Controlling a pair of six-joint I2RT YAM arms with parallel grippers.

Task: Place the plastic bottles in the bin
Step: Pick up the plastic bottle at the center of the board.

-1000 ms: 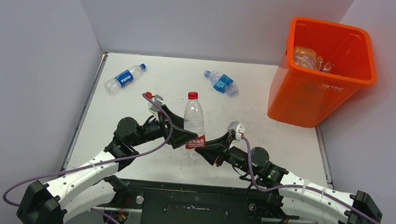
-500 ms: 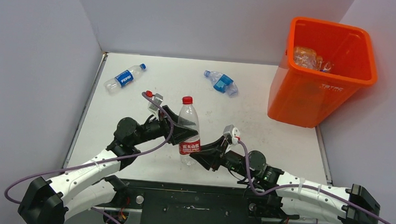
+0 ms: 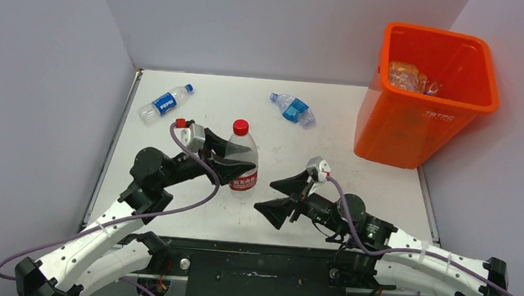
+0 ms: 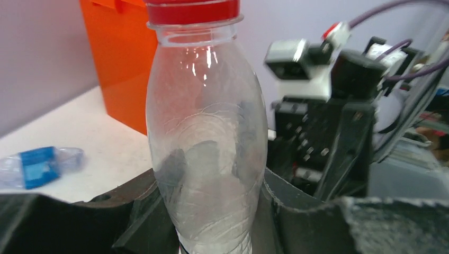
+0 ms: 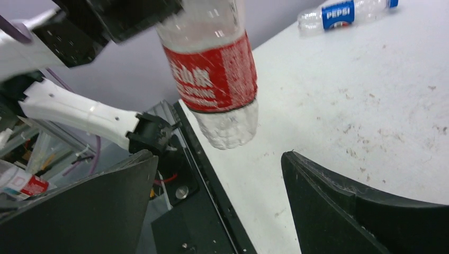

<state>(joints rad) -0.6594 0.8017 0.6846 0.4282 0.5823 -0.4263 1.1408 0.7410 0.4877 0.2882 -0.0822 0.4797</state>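
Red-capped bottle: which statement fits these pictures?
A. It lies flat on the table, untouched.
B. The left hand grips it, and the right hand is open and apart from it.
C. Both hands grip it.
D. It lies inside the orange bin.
B: the left hand is closed around the red-capped bottle, while the right hand is open, clear of it.

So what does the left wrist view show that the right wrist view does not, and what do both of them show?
Only the left wrist view shows the red cap of the clear bottle, the orange bin, a crushed blue-labelled bottle and the right arm. Only the right wrist view shows that bottle's red label and base, a Pepsi bottle and the left arm. Both show the clear bottle held in the left end effector, and the white table.
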